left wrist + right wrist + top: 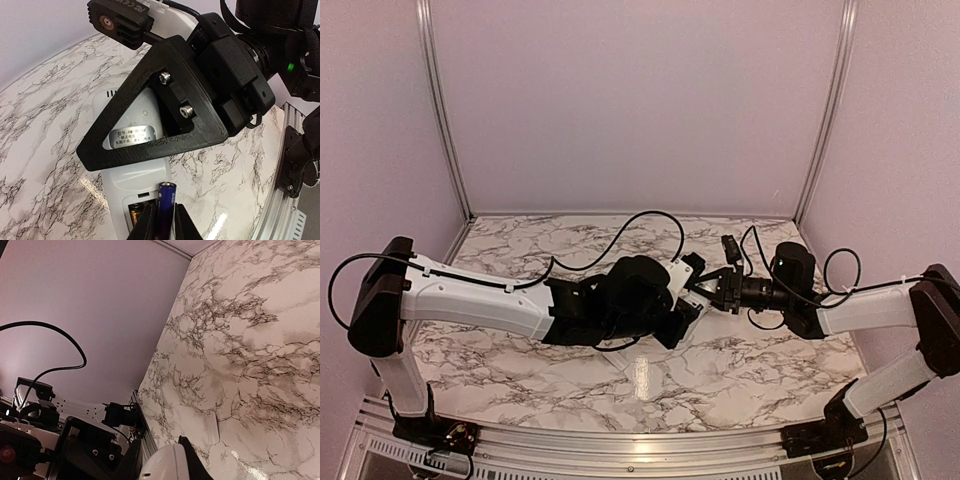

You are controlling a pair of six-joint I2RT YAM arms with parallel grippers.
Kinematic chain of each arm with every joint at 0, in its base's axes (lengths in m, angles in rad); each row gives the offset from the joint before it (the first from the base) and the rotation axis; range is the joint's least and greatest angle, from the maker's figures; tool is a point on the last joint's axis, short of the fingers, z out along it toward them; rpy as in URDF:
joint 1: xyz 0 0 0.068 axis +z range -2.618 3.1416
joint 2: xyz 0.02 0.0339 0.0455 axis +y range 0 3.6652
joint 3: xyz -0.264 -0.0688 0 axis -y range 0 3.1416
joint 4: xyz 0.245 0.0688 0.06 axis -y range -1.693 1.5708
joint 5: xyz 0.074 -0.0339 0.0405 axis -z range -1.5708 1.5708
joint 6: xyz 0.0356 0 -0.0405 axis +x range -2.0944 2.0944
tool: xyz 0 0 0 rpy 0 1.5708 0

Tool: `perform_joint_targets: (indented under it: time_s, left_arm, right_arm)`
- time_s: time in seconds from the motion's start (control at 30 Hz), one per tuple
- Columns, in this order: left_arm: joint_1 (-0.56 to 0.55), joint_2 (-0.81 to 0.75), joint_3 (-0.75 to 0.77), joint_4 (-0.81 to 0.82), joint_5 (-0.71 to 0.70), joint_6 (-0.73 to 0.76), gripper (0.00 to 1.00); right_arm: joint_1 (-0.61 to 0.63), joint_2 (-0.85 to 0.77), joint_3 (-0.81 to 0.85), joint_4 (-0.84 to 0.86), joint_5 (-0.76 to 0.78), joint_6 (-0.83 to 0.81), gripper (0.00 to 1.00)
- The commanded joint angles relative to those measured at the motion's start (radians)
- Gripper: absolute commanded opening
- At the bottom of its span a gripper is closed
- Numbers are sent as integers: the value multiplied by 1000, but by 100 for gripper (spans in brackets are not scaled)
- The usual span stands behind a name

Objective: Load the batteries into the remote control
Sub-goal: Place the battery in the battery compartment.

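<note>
**Container: battery compartment** (137, 207). An open recess at the near end of the remote control (135, 177), which shows its back face upward.
- Contents: one loaded battery (134, 216) lies in the left-hand slot with its gold end showing. The slot beside it is mostly hidden behind the gripped battery.
- Gripped battery (167, 192): dark purple body, standing on end. Its lower part is at the compartment's right side and its top end points away from the recess. How deep it sits cannot be told.

**Left gripper** (165, 212). The fingers are nearly together and press the gripped battery from both sides. The battery's upper part rises clear above the fingertips.

**Right gripper** (162, 460). It is clamped on the remote control, whose rounded white end sits between the two fingers in the right wrist view. In the left wrist view, one black triangular finger (150, 85) crosses the remote's back. The printed label (131, 136) shows through its opening.

**Position.** The remote control is at the table's middle, where both arms meet. Whether it rests on the marble table (740, 370) cannot be told.

**Loose item.** A small white flat panel (212, 427) lies on the marble, apart from the remote.
</note>
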State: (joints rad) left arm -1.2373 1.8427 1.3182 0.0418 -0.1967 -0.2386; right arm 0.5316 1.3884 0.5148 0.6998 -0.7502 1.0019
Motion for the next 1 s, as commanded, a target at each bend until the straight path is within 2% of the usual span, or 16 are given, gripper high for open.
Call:
perform_joint_targets:
  time_s: [0.0, 0.57, 0.63, 0.9, 0.97]
  left_arm:
    - [2, 29, 15, -68, -45, 9, 17]
    - [4, -17, 1, -65, -73, 18, 23]
    - [5, -22, 3, -69, -73, 21, 20]
    - [8, -28, 7, -78, -54, 31, 0]
    - [11, -35, 1, -58, -48, 30, 0]
  right_arm:
    - [12, -7, 31, 61, -21, 27, 0]
    - [11, 5, 16, 76, -32, 43, 0]
    - [11, 6, 13, 78, -34, 45, 0]
    - [11, 6, 7, 78, -34, 47, 0]
    - [11, 6, 6, 83, -31, 55, 0]
